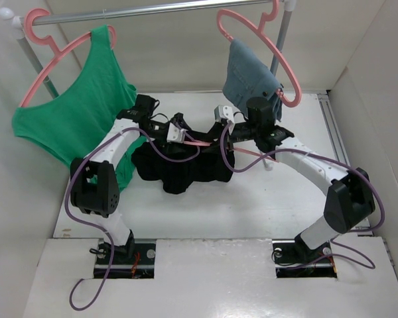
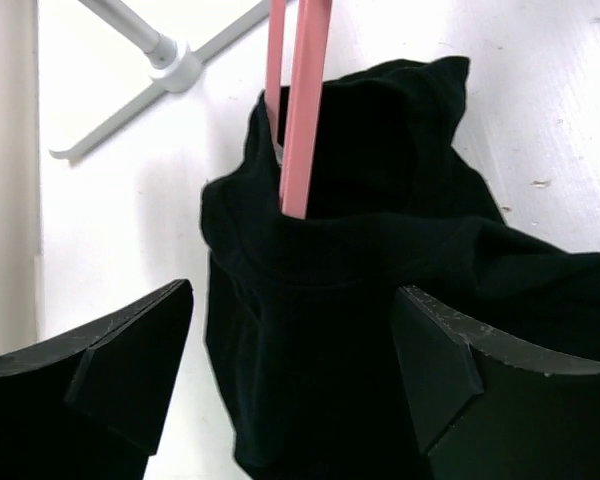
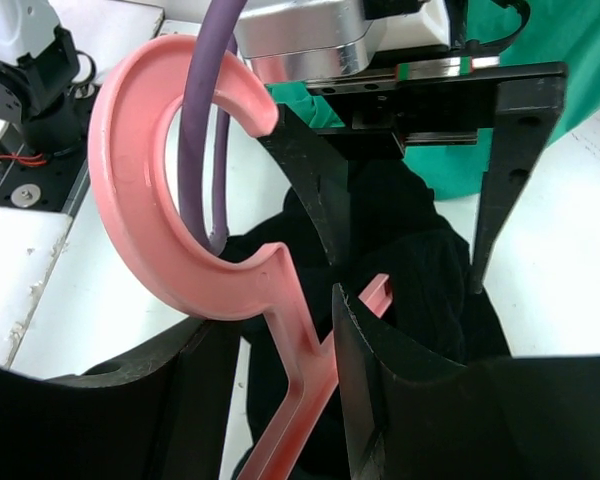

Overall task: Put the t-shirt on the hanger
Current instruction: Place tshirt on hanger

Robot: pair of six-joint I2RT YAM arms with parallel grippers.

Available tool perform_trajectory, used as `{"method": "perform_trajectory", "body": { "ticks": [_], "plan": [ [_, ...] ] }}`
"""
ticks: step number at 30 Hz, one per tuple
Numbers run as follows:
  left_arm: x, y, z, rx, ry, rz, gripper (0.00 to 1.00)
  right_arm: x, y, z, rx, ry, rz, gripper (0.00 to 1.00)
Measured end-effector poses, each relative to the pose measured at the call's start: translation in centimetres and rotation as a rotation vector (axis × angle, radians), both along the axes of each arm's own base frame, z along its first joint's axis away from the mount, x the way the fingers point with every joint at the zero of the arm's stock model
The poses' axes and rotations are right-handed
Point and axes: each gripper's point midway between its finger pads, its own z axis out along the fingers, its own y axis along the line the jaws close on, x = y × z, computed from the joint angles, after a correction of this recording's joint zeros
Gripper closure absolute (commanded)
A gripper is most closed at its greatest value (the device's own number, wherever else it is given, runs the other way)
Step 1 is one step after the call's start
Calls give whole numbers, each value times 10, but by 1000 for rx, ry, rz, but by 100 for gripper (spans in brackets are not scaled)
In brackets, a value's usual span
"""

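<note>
A green tank top (image 1: 79, 112) hangs from a pink hanger (image 1: 53, 50) at the left end of the metal rail (image 1: 152, 12). Towards the right end, a blue-grey denim garment (image 1: 251, 79) hangs on a second pink hanger (image 1: 265, 40), above the white table (image 1: 252, 199)

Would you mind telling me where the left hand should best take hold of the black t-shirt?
Probably the folded collar band of the t-shirt, beside where the hanger enters the neck opening. It forms a raised ridge facing the open left hand, so a straight advance should pinch it, keeping clear of the hanger, which the right hand holds at its neck.
</note>
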Motion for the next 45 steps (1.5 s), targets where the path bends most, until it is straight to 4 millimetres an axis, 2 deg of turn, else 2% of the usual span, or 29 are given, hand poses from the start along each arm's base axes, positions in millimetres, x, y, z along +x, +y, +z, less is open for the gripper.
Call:
{"method": "perform_trajectory", "body": {
  "ticks": [2,3,4,6,7,8,9,17,18,19,20,23,25,26,27,30,32,35,37,39,42,43,44,45],
  "plan": [
    [3,-2,1,-11,-10,-2,23,0,0,0,0,0,0,100],
    [5,-4,2,-18,-16,-3,26,0,0,0,0,1,0,100],
    [6,-5,1,-24,-14,-5,35,0,-1,0,0,1,-1,100],
    [7,-8,-1,-35,-6,-9,56,2,-2,-1,-3,5,-7,100],
    [7,-10,-2,-38,-2,-11,81,2,-3,-1,-4,7,-8,100],
    [7,-11,-5,-41,11,-14,95,4,-4,-1,-5,8,-13,100],
    [6,-13,-6,-45,17,-20,100,4,-5,-2,-5,10,-15,100],
    [-1,-14,-11,-36,73,-25,100,7,-9,-3,-8,22,-23,100],
    [-1,-12,-10,-34,83,-18,100,7,-9,-2,-8,20,-24,97],
    [-1,-10,-8,-31,96,-9,100,9,-9,0,-8,14,-32,84],
    [0,-6,-6,-32,107,4,100,12,-8,2,-9,6,-45,79],
    [-3,3,1,-46,145,22,100,22,-6,14,-12,-23,-93,53],
    [-8,12,8,-60,166,35,100,27,-4,21,-17,-37,-119,49],
    [-11,17,12,-63,171,44,100,29,-3,24,-23,-41,-135,39],
    [-13,21,16,-62,167,54,100,30,-2,24,-30,-41,-150,35],
    [-19,44,19,-35,166,114,100,38,-5,23,-59,-38,-209,32],
    [-23,55,19,-27,172,145,100,40,-6,16,-98,-18,-256,27],
    [-30,65,12,1,205,191,100,44,-8,7,-157,11,-361,26],
    [-31,71,6,25,237,235,100,46,-13,7,-180,34,-448,26],
    [-35,74,0,41,285,288,100,45,-22,17,-171,51,-546,27],
    [-30,78,-2,38,340,390,100,40,-40,36,-123,72,-688,33],
    [-28,78,-2,33,351,418,100,37,-46,43,-99,78,-727,38],
    [-25,79,-1,24,357,446,100,32,-51,48,-79,85,-759,55],
    [-23,79,1,14,364,470,100,28,-54,52,-63,86,-780,66]
  ]
}}
